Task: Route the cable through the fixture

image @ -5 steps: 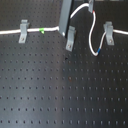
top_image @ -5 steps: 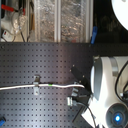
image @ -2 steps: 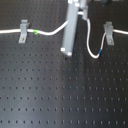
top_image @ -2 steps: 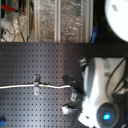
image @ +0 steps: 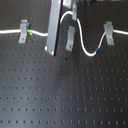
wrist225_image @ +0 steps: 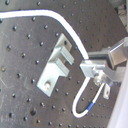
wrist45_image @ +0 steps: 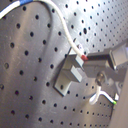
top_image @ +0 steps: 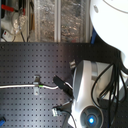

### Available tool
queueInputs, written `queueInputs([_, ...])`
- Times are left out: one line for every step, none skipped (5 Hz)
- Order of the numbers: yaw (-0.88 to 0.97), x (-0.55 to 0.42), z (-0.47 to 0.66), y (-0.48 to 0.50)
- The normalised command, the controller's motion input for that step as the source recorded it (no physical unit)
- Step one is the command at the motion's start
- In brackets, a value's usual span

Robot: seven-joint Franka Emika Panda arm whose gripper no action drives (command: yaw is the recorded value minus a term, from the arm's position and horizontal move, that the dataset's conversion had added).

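- The gripper (wrist225_image: pixel 92 70) is clenched on the long thin white flexible cable (image: pixel 82 42), just beside the middle grey metal clip fixture (image: pixel 70 39) on the black perforated tabletop (image: pixel 64 95).
- Best, I judge, to keep the cable taut and lower it squarely into that clip's slot (wrist225_image: pixel 61 54).
- Count: three clip fixtures in the first exterior view, including the left clip (image: pixel 23 30) and the right clip (image: pixel 108 32); one cable, with one green band (image: pixel 30 33) and one blue band (image: pixel 98 50).

All four pictures are soft and low in detail. In both exterior views the black perforated worktop (image: pixel 65 95) is matte, with faint shadows. The white cable (image: pixel 85 45) nearly blows out. In the second exterior view the arm's white shell (top_image: pixel 112 20) glares. Both wrist views are blurred, with grey sheen on the board.
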Motion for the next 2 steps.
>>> queueInputs([-0.42,-0.327,0.42,0.163])
queueInputs([0.0,0.009,0.0,0.024])
